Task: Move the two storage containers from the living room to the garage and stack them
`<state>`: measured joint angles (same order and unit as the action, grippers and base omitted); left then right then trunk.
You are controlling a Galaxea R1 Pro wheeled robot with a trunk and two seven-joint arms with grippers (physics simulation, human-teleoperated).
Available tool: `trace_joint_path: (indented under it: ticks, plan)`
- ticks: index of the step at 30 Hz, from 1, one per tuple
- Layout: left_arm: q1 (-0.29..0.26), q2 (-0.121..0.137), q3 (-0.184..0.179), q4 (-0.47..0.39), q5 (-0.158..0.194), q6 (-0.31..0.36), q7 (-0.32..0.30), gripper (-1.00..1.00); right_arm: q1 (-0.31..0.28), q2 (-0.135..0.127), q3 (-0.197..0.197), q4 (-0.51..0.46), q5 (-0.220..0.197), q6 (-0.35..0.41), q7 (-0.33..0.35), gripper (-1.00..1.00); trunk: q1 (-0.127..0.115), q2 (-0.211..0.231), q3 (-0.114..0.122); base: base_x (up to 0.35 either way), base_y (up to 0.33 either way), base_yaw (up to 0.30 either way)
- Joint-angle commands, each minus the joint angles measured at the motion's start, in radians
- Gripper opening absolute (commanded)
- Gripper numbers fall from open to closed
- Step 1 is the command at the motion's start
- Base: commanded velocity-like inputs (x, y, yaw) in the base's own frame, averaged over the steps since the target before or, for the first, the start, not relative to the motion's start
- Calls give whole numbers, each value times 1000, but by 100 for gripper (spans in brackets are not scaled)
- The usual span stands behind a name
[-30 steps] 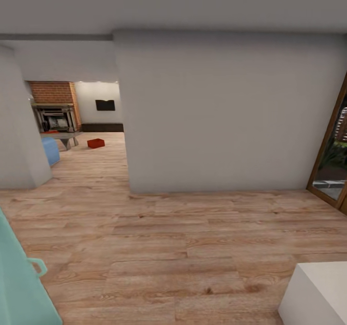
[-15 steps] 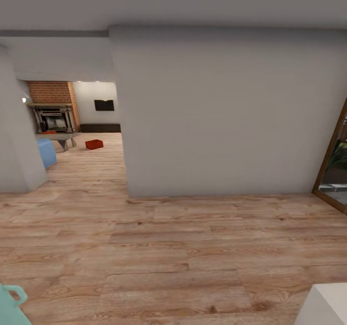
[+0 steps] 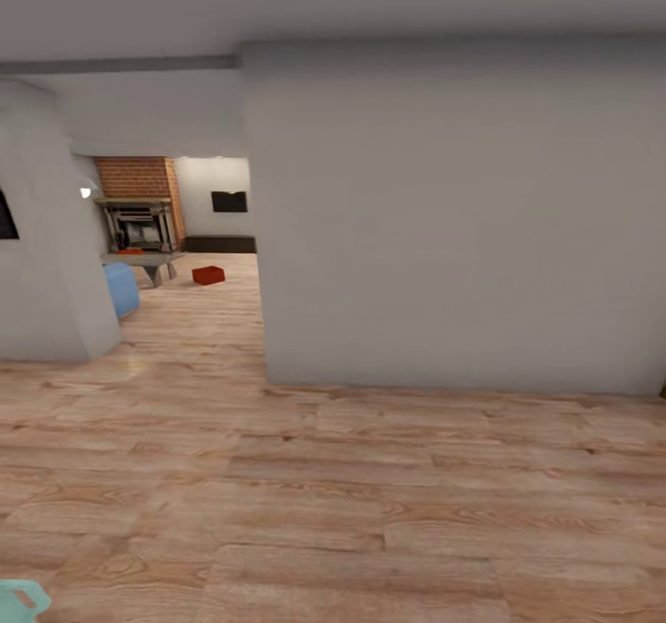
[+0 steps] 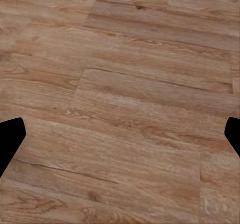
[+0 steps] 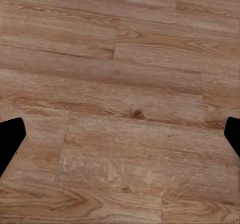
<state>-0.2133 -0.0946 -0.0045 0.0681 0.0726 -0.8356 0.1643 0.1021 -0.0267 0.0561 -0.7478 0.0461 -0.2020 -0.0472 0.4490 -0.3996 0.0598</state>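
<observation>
One orange-red storage container [image 3: 208, 275] sits far off on the light wood-plank flooring of the living room, seen through the opening left of the big white wall. A small red shape [image 3: 129, 251] rests on the grey low table [image 3: 148, 260] by the brick fireplace [image 3: 139, 207]; it is too small to identify. In the wrist views, my left gripper [image 4: 120, 139] and right gripper [image 5: 120, 139] both hang open over bare planks, the dark fingertips [image 4: 10, 136] [image 5: 10, 139] far apart with nothing between them.
A broad white wall [image 3: 462, 225] blocks the way straight ahead and a white pillar [image 3: 46, 262] stands at the left, with the passage between them. A blue seat [image 3: 120, 288] sits beyond the passage. A teal object [image 3: 20, 598] pokes in at the lower left corner.
The whole picture has shifted right, so the camera has turned left. The glass door and the white block at the right have left the view. The container has not moved.
</observation>
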Motion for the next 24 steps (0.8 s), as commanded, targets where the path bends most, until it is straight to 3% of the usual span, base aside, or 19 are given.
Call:
trace_joint_path:
  ticks: [1,21,24]
  plan:
    - [-1,0,-1,4,7,-6,-3,100,1,-1,3,-1,5,-1,-5,100,1,0,0,327,0,293]
    - [-1,-5,-2,4,0,-3,-3,100,1,-1,2,-1,5,-1,-5,100,1,0,-2,327,0,294]
    - [-1,-5,-3,4,0,-4,-2,100,1,-1,2,-1,6,-2,-5,100,1,0,-3,292,0,110]
